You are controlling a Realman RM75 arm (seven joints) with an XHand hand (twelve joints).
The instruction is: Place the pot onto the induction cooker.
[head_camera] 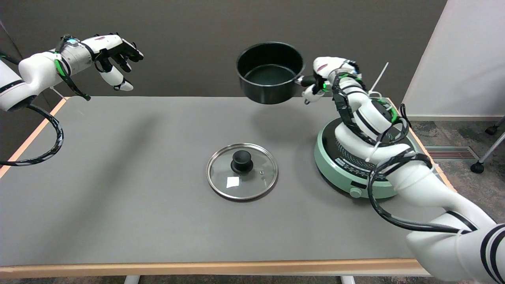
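A black pot point(270, 73) hangs in the air above the table's far edge, upright and empty. My right hand point(322, 77) grips its short handle on the pot's right side. The round green induction cooker point(342, 157) with a black top sits on the table at the right, in front of and to the right of the pot. My right forearm crosses above the cooker and hides much of its top.
A glass lid point(242, 170) with a black knob lies flat in the middle of the grey table point(118, 177). The idle left hand point(112, 53) hovers at the upper left. A black cable loops beside the cooker.
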